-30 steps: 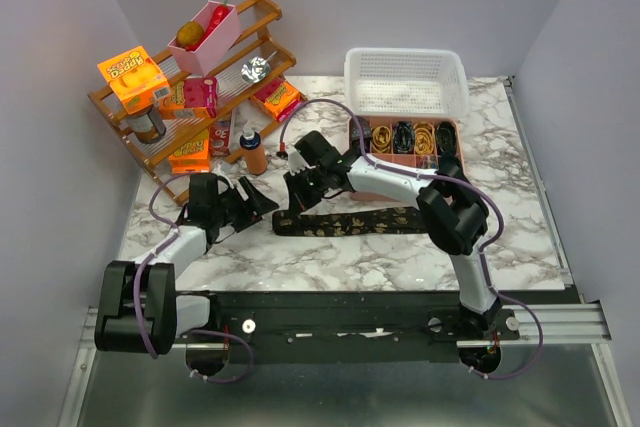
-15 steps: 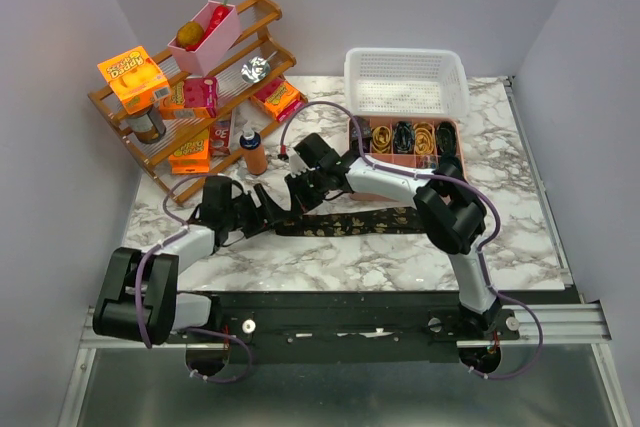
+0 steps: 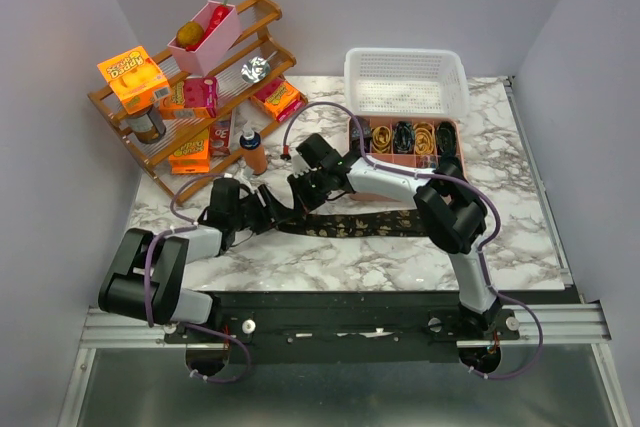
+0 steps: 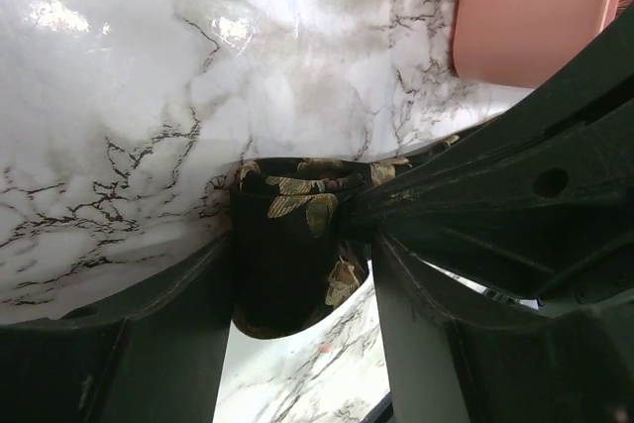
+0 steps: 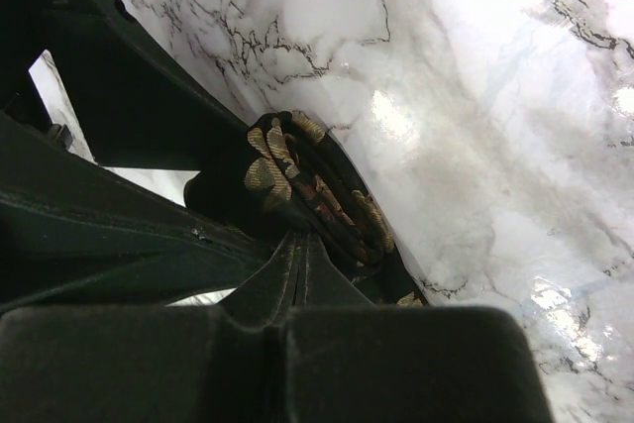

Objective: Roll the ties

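The tie [image 3: 370,220] lies flat along the middle of the counter [image 3: 520,247], parallel to the near edge, its left end wound into a coil [image 4: 287,245]. The left gripper [image 3: 272,210] has its fingers [image 4: 149,344] half spread, snug against both sides of the coil. The right gripper [image 3: 297,194] has its fingers pressed together, pinching the coil's fabric.

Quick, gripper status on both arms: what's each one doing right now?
Left gripper: closing on the rolled end of the tie.
Right gripper: closed, pinching the same tie's coil.
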`<action>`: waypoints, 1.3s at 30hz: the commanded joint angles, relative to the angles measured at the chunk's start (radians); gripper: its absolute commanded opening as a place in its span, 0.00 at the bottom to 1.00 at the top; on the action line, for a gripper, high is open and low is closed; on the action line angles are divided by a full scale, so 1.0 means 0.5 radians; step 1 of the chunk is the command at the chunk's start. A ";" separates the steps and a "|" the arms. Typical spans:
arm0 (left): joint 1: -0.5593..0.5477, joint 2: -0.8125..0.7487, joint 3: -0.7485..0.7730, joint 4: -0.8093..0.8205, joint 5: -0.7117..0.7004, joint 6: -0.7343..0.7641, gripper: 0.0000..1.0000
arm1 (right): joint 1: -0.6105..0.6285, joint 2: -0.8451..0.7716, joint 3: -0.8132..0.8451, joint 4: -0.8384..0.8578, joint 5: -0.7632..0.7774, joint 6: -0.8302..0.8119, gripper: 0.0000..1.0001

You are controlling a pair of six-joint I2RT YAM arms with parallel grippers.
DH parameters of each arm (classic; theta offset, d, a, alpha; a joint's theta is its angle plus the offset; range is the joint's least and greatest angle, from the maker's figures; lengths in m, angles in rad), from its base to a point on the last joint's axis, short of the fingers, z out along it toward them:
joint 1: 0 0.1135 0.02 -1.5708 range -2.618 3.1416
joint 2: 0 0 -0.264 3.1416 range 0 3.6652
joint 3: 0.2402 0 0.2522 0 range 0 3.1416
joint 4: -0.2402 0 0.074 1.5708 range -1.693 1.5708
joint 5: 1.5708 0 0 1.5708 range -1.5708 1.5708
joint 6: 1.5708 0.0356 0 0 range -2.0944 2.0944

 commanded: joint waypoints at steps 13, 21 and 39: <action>-0.023 -0.130 -0.273 0.470 -0.141 -0.032 0.31 | -0.004 0.016 -0.024 -0.055 0.080 -0.013 0.01; -0.020 -0.213 -0.126 0.097 -0.197 0.124 0.26 | -0.022 -0.036 -0.039 -0.061 0.120 -0.025 0.01; -0.183 -0.406 0.282 -0.843 -0.684 0.471 0.20 | -0.022 0.086 0.077 -0.077 0.077 -0.004 0.01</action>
